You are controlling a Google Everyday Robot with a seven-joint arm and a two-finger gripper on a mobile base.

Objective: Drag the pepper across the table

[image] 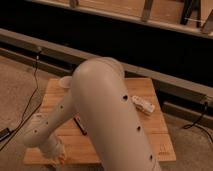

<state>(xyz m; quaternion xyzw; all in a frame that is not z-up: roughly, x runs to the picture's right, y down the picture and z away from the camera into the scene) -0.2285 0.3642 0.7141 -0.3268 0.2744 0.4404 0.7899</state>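
Note:
My pale arm (105, 115) fills the middle of the view and bends down to the table's front left corner. There my gripper (58, 157) is shut low over the wooden table (152, 135), close to its front edge. A small orange bit of the pepper (61, 159) shows at the gripper's tip; the rest of it is hidden by the wrist.
A dark packet with red markings (80, 125) lies just right of the forearm. A white object (143, 105) rests at the right of the table, and a pale round thing (65, 81) at the back left. Cables (31, 100) run over the floor on both sides.

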